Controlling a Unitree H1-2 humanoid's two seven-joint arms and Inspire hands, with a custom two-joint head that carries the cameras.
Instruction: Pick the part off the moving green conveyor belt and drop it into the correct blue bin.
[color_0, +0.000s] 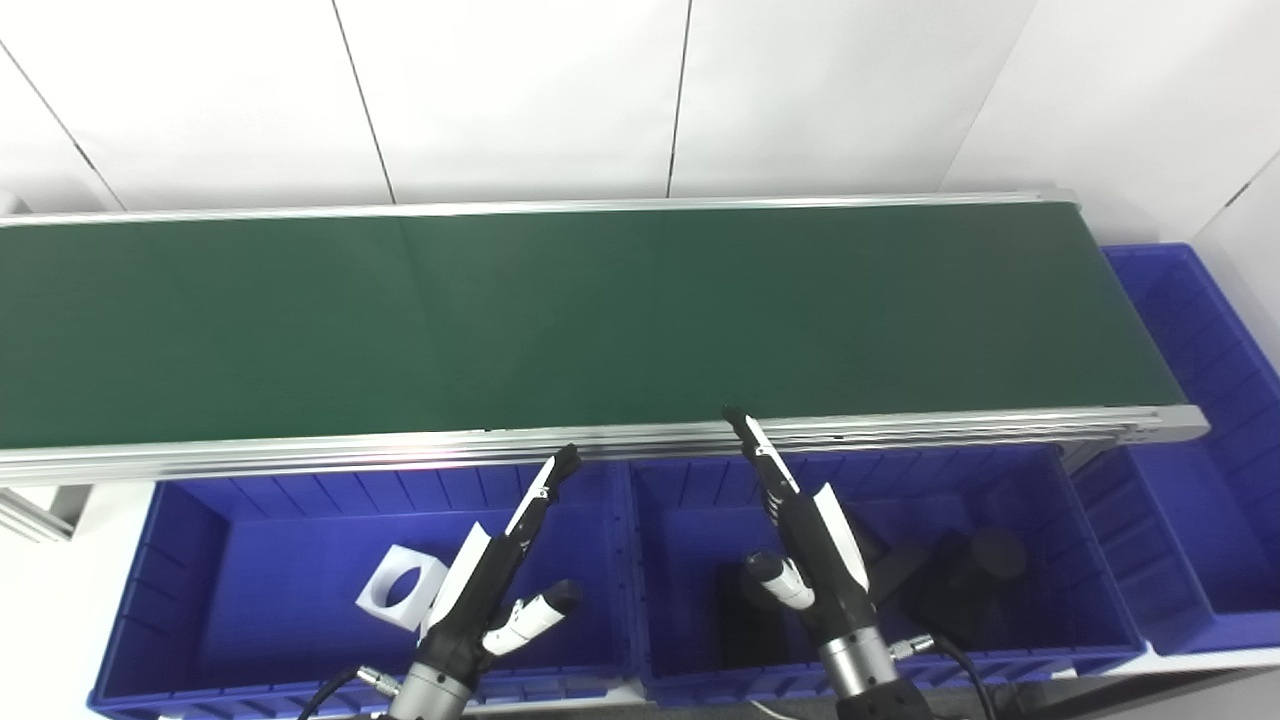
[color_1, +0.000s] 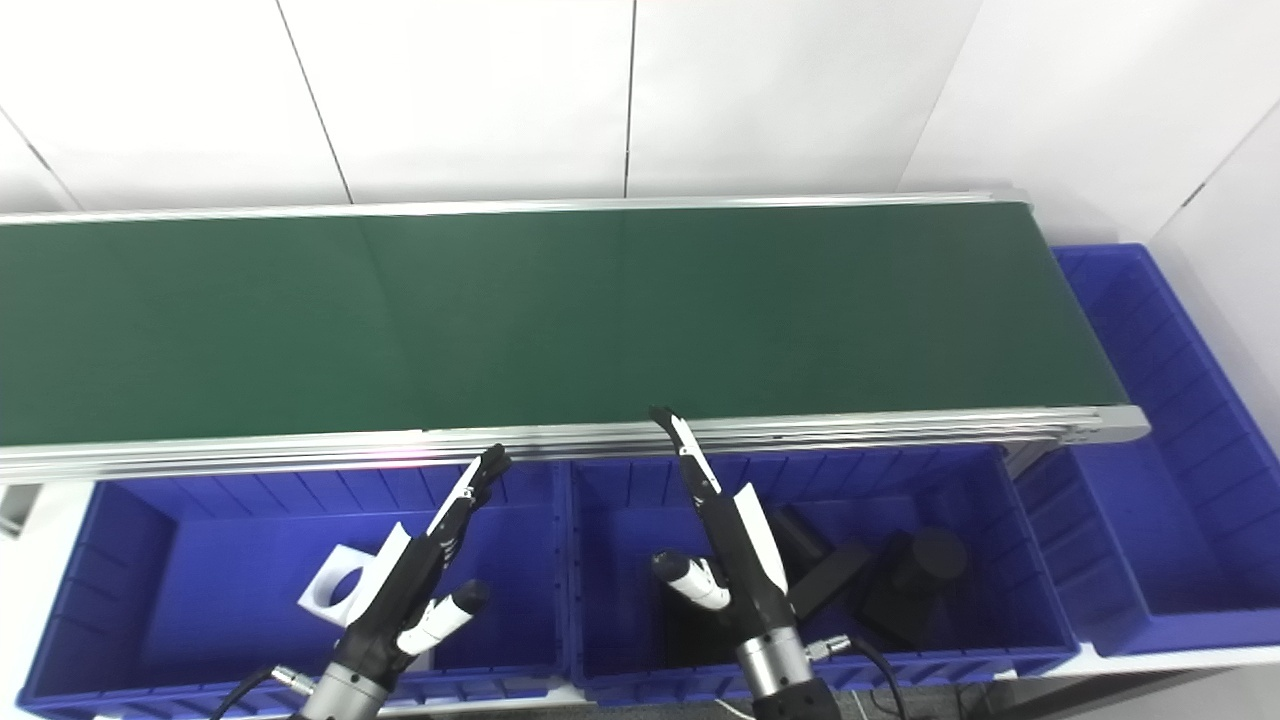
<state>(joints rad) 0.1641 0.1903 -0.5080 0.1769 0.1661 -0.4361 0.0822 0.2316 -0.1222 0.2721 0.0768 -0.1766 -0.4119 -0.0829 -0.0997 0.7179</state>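
White wall panels with thin dark seams back the scene, and below them the long dark-green conveyor belt with aluminium side rails (color_0: 560, 320) runs from nine o'clock to three o'clock across the picture. Its surface is bare in both views: no part rides on it, so the thing to be picked is not yet in sight.

In front of the belt, along the six o'clock edge, stand blue ribbed plastic bins. The left blue bin (color_0: 200, 560) holds a white square plastic block with a round hole (color_0: 400, 585), lying at about seven o'clock. The middle blue bin (color_0: 1080, 560) holds several black parts (color_0: 970, 580) towards five o'clock; they look partly cylindrical, though they are too dark against each other to count or shape with certainty. A third blue bin (color_0: 1200, 420) sits past the belt's end at three o'clock and shows no contents.

The left hand (color_0: 495, 590) hovers over the left bin, fingers stretched straight towards the near rail and thumb spread, holding nothing. The right hand (color_0: 805, 545) hovers over the middle bin in the same wide, empty posture, its fingertips (color_0: 738, 420) reaching the rail's edge.

I judge this a waiting stage: parts already lie sorted in two bins, and for the next one the whole pick and drop remain.
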